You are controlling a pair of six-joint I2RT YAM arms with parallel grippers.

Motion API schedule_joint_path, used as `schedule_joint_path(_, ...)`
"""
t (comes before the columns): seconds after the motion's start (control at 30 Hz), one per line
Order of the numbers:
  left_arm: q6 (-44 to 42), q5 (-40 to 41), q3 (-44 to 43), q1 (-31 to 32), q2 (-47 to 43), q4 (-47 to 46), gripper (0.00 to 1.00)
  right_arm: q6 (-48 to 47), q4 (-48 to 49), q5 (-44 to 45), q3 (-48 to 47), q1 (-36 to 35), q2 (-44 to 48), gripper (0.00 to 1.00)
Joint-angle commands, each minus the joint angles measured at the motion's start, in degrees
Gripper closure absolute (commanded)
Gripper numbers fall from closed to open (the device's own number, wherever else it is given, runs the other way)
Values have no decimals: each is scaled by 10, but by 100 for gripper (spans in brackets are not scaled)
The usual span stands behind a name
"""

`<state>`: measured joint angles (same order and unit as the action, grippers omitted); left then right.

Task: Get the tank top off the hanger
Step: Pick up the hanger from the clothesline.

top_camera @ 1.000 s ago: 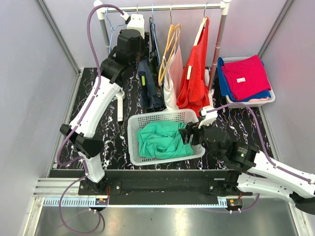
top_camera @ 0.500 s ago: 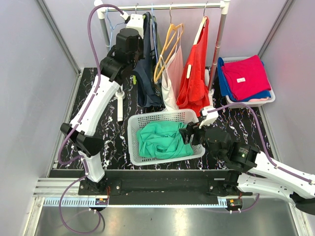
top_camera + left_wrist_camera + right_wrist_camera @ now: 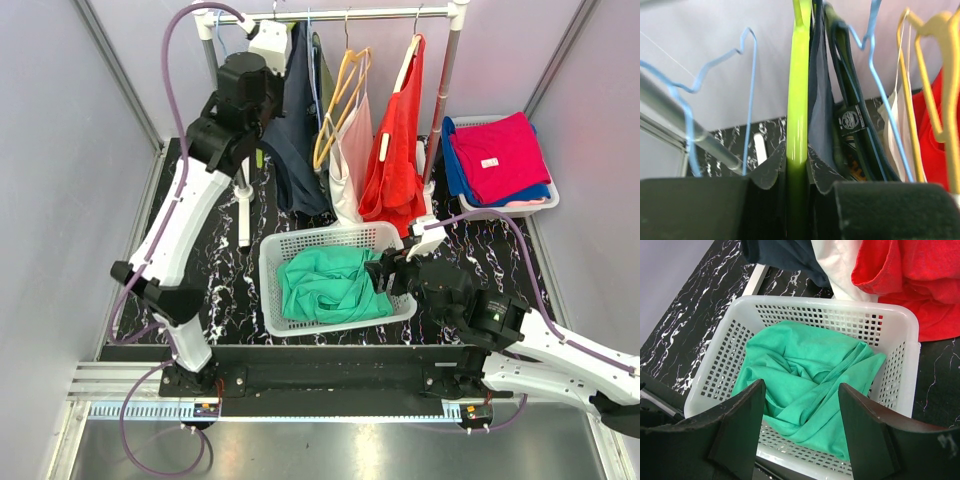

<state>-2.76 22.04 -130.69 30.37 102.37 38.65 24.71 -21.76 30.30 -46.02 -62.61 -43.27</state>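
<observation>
The green hanger (image 3: 798, 100) could be twisted out of the narrow pinch, or its hook snagged on the rail (image 3: 340, 14), if it is drawn off at an angle; the tank top (image 3: 297, 140) could then be dropped short of the basket (image 3: 900, 325). The left arm (image 3: 190, 215) is stretched up toward 11 o'clock, the left gripper (image 3: 797, 187) clamped on that hanger, from which the navy tank top is hung. The right gripper (image 3: 801, 390) is held open above the basket at 6 o'clock.

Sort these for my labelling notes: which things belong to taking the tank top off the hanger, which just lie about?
Job: navy tank top, lime hanger.
Lying about: red top, pink top, white basket, green garment.
</observation>
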Motion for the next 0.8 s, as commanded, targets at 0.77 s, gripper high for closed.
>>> schedule_joint_path(0.77, -91, 89, 223, 83, -242, -142, 100, 7, 9, -5, -28, 0, 12, 31)
